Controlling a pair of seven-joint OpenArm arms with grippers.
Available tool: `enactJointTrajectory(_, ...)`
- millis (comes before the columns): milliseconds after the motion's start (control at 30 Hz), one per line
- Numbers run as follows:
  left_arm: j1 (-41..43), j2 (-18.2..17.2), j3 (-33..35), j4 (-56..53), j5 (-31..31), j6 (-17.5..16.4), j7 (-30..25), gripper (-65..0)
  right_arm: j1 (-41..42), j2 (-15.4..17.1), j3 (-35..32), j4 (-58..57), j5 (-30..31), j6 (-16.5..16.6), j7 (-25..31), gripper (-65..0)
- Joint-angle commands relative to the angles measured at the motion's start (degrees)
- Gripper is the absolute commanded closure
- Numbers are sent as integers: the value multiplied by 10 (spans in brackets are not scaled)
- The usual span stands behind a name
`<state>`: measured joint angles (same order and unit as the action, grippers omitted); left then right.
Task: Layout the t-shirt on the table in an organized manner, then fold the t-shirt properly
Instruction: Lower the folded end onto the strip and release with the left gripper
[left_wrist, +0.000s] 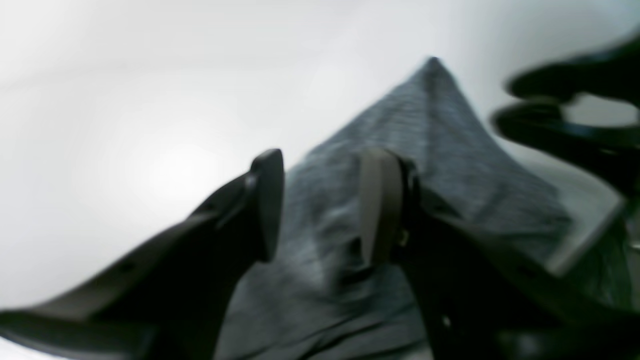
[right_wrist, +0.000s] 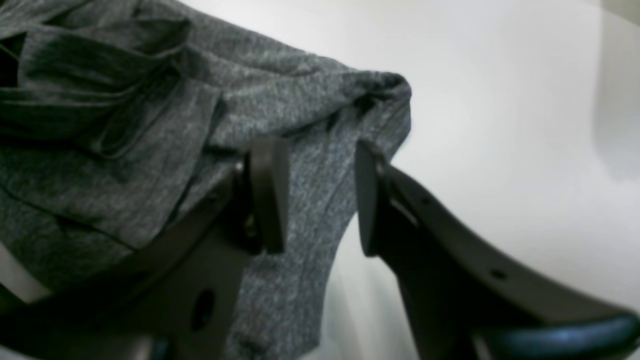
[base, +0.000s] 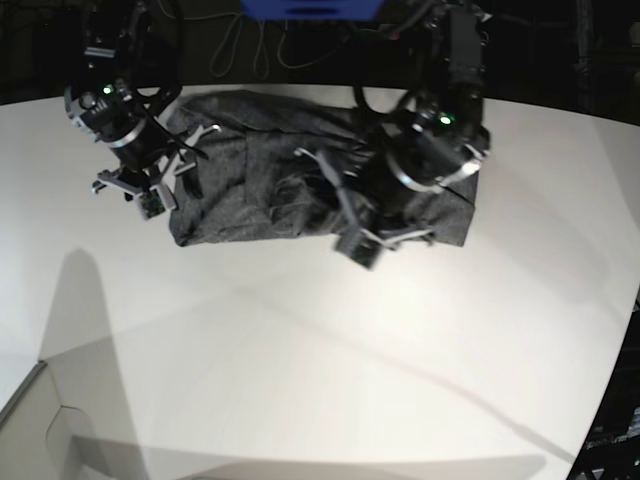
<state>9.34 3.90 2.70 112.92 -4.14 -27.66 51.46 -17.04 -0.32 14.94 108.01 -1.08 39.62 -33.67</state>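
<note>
The dark heather-grey t-shirt lies as a rumpled, roughly rectangular heap on the far part of the white table. My left gripper hovers over its right half. In the left wrist view, the left gripper stands open and the t-shirt rises to a peak behind the gap. My right gripper is at the shirt's left end. In the right wrist view, the right gripper is open above the edge of the t-shirt, near a bunched corner, with nothing between its pads.
A blurred black shape crosses the right side of the left wrist view. Beyond the table's curved far edge are dark surroundings and a blue object. A lower pale surface shows at the bottom left corner.
</note>
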Motion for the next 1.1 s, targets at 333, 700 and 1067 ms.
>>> enactJointTrajectory(333,37,-3,-27,-18,1,2,-8,-247,2,0,-1,11,9,4,13,-226)
enactJointTrajectory(700,32,2,-19,-89,-3,0,-8,-247,1,0,-1,11,9,4,12,-226)
enactJointTrajectory(1067,12,2,53,-105,-3,3,-11,-14,-7,0,0,11,9,4,12,-226)
